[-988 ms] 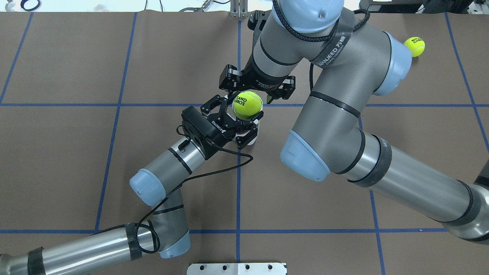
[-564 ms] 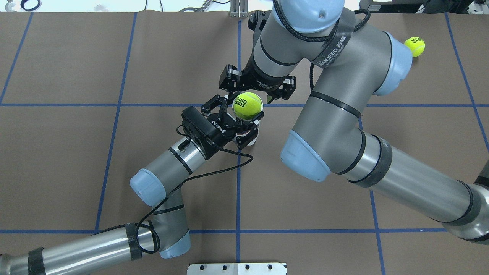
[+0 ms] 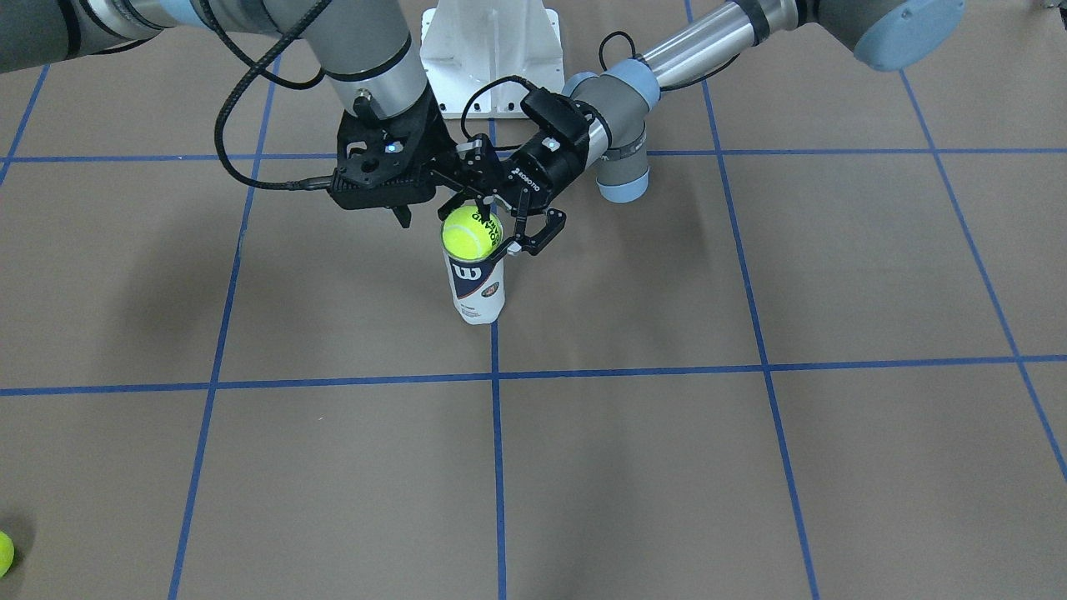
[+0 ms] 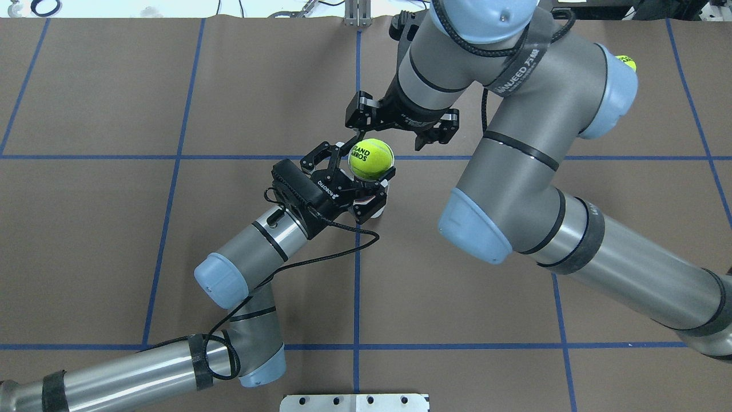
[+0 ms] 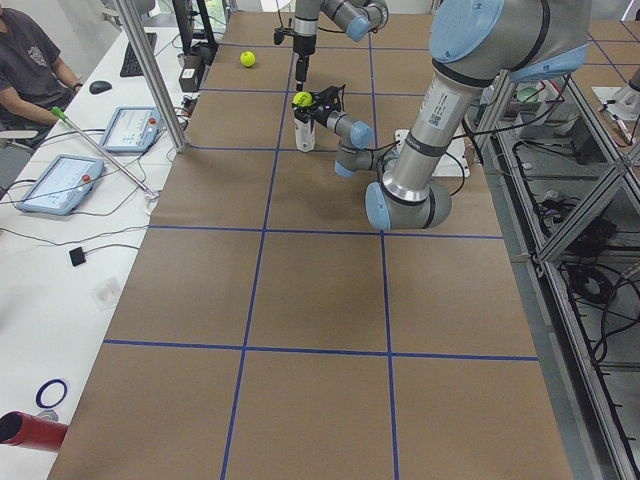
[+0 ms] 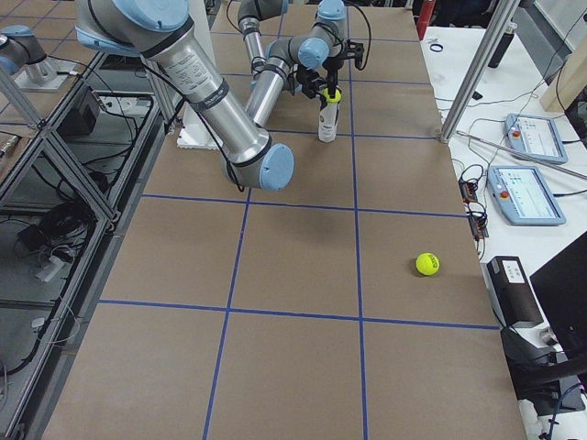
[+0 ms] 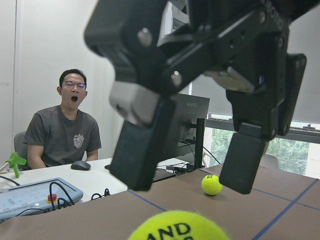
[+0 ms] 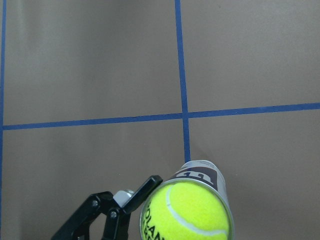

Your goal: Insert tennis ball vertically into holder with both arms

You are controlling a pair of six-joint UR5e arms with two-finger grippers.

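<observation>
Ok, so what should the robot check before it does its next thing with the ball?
1. Holder standing straight on the table: ok, it is upright.
2. Tennis ball lined up with the holder's opening: ok, it sits right on the mouth.
3. Ball all the way inside: not ok, most of it shows above the rim.
4. Right gripper clear of the ball: ok, it is open, empty and off to one side.
5. Left gripper gripping the holder tightly: cannot tell. Its fingers sit on either side of the holder's top, but a firm squeeze does not show.
</observation>
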